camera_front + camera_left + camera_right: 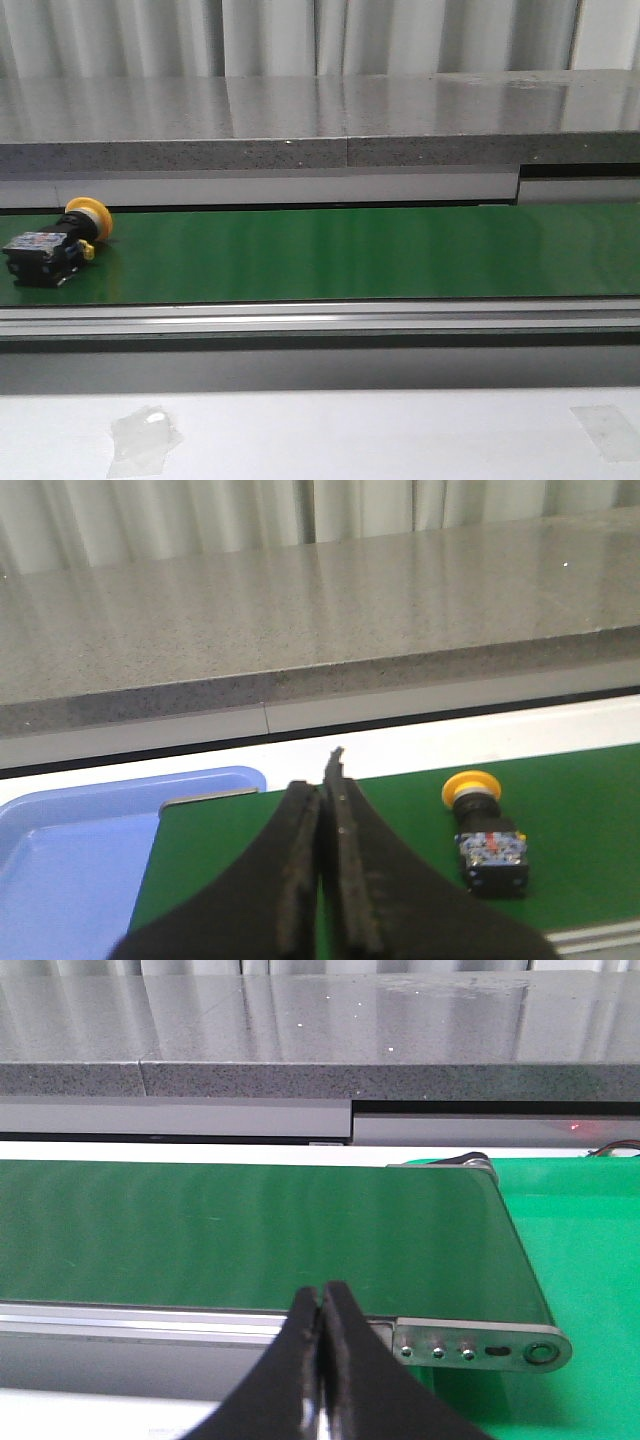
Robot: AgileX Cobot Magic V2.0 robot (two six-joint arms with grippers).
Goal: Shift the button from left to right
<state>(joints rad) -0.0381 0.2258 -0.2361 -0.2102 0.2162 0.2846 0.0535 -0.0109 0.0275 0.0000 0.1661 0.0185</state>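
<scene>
Nearest in each wrist view, the left hand [322, 810] and the right hand [321, 1310] both have their black fingers pressed together, gripping nothing and hanging short of the green belt [350, 255]. Beyond the left hand, the button [55, 243] lies on its side well in from the belt's far left end, its yellow cap towards the grey bench [300, 125] behind, with a blue tray [70, 850] seemingly just off that end of the belt, though its edge is blurred.
</scene>
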